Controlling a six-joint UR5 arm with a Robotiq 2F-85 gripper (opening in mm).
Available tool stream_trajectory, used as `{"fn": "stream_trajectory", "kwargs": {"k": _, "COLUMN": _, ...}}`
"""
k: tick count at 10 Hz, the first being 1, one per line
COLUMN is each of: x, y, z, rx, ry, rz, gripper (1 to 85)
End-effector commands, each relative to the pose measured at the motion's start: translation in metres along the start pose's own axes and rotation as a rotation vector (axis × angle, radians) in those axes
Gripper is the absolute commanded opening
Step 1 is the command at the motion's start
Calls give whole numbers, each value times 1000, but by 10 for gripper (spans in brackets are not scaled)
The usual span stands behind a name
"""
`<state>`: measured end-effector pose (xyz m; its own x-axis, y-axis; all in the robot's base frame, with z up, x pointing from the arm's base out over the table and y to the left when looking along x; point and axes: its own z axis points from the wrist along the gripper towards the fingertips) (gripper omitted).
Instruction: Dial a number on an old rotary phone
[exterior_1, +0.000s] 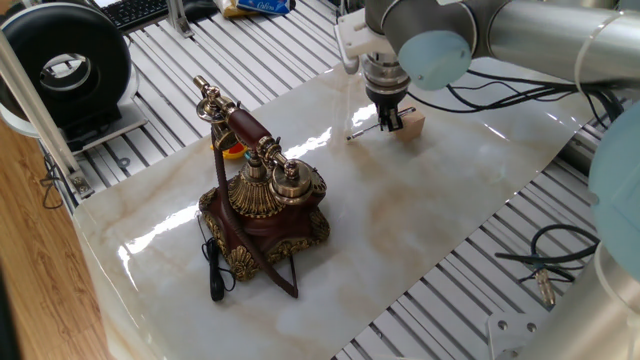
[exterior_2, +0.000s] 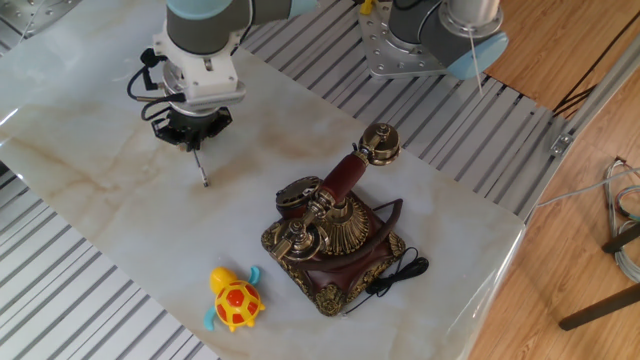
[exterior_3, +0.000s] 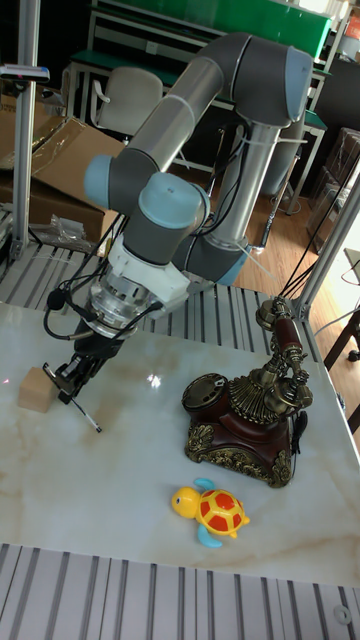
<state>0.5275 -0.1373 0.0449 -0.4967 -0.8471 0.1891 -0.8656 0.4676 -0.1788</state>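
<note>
Pincer (exterior_3: 72, 377): closed on a thin stylus (exterior_3: 88, 417), tip angled down towards the table (exterior_2: 420, 190).
Phone (exterior_2: 335, 235): your old rotary phone stands well apart from the pincer; handset on cradle.
Bystanders: wooden cube (exterior_3: 36, 388) beside pincer; toy turtle (exterior_2: 234, 299) near the phone.
Path: you have bare table between.

Open marble: bare slab (exterior_2: 120, 215) between gripper (exterior_2: 193, 140) and phone (exterior_2: 335, 235), free to cross.
Beside gripper: wooden cube (exterior_3: 36, 388) just next to it.
Near phone: toy turtle (exterior_2: 233, 298) by one corner; raised handset (exterior_1: 243, 128) blocks passage overhead.
</note>
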Motion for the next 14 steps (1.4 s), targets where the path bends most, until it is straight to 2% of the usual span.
{"fn": "stream_trajectory", "kwargs": {"k": 1, "x": -5, "y": 11, "z": -37, "rx": -36, "ry": 26, "rz": 32, "gripper": 13}}
{"fn": "stream_trajectory", "kwargs": {"k": 2, "x": -12, "y": 10, "z": -48, "rx": -32, "ry": 15, "rz": 35, "gripper": 13}}
{"fn": "stream_trajectory", "kwargs": {"k": 3, "x": -22, "y": 3, "z": -53, "rx": -14, "ry": -26, "rz": 63, "gripper": 13}}
{"fn": "stream_trajectory", "kwargs": {"k": 4, "x": -27, "y": 3, "z": -53, "rx": -22, "ry": -49, "rz": 80, "gripper": 13}}
{"fn": "stream_trajectory", "kwargs": {"k": 8, "x": -22, "y": -7, "z": -53, "rx": 18, "ry": -31, "rz": 21, "gripper": 13}}
{"fn": "stream_trajectory", "kwargs": {"k": 9, "x": -22, "y": 3, "z": -63, "rx": 0, "ry": -36, "rz": 34, "gripper": 13}}
{"fn": "stream_trajectory", "kwargs": {"k": 11, "x": -28, "y": 27, "z": -105, "rx": -24, "ry": -8, "rz": 68, "gripper": 13}}
{"fn": "stream_trajectory", "kwargs": {"k": 12, "x": -30, "y": 26, "z": -114, "rx": -13, "ry": 7, "rz": 83, "gripper": 13}}
{"fn": "stream_trajectory", "kwargs": {"k": 13, "x": -34, "y": 23, "z": -110, "rx": -10, "ry": -8, "rz": 106, "gripper": 13}}
{"fn": "stream_trajectory", "kwargs": {"k": 14, "x": -42, "y": 23, "z": -110, "rx": -13, "ry": -39, "rz": 146, "gripper": 13}}
